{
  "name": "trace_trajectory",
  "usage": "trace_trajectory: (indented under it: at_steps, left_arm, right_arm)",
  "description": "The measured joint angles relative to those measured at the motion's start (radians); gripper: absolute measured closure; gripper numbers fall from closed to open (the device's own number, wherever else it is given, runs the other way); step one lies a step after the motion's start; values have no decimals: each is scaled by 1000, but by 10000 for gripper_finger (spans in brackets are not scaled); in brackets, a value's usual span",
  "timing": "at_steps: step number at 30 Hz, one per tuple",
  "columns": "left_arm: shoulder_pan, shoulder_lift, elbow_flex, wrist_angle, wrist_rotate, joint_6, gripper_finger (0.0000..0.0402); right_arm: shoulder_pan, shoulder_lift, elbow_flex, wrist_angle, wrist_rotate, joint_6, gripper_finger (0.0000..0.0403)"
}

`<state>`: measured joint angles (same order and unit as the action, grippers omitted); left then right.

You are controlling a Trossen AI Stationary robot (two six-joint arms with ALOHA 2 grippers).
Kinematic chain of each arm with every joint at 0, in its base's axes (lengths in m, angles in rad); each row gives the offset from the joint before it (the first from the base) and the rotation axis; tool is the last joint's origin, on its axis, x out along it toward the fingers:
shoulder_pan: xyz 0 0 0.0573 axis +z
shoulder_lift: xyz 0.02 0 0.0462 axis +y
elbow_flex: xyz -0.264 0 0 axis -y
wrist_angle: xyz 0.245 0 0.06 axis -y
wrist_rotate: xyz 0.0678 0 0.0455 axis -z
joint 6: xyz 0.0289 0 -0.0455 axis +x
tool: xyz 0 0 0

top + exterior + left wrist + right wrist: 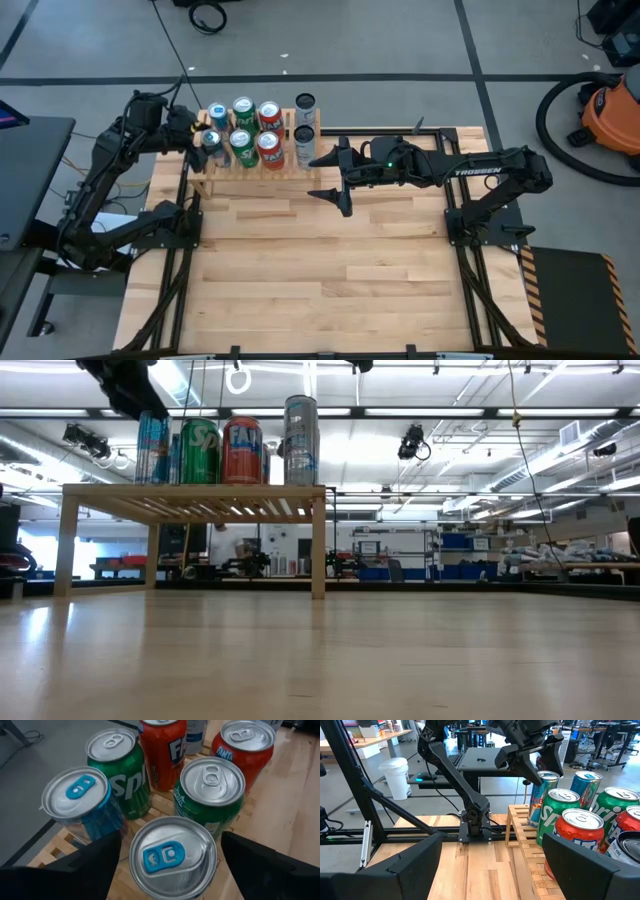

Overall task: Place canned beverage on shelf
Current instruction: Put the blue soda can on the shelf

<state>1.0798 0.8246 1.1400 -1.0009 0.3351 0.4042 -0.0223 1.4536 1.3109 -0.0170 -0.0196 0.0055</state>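
The shelf (pixel 258 160), a low light-wood slatted rack, stands at the far edge of the table (pixel 320 270). On it stand eight cans in two rows. The left gripper (pixel 197 135) hangs over the shelf's left end, its fingers (pixel 95 857) spread on either side of a silver can with a blue tab (pixel 172 857) that stands upright on the slats; whether the pads touch it cannot be told. Beside that can stand another blue-tab can (pixel 82 802), two green Sprite cans (pixel 120 767) and two red Fanta cans (pixel 242 747). The right gripper (pixel 335 180) hovers just off the shelf's right end, fingers apart and holding nothing.
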Motion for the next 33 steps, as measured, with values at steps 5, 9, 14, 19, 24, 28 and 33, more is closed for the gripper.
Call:
trace_trajectory:
  at_steps: [5,9,14,19,24,28,33]
  left_arm:
    - [0,-15,0,46,-11,-15,53]
    - [0,-44,1,125,-21,-34,53]
    - [0,-91,1,179,-21,-68,53]
    - [0,-156,1,185,-21,-87,53]
    - [0,-228,1,275,-17,-195,53]
    - [0,-278,1,327,35,-281,53]
    - [0,-336,-1,333,89,-343,53]
  right_arm:
    - [0,0,0,0,0,0,48]
    - [0,0,0,0,0,0,48]
    - [0,0,0,0,0,0,48]
    - [0,0,0,0,0,0,48]
    - [0,0,0,0,0,0,48]
    - [0,0,0,0,0,0,48]
    - [-2,0,0,7,0,-5,48]
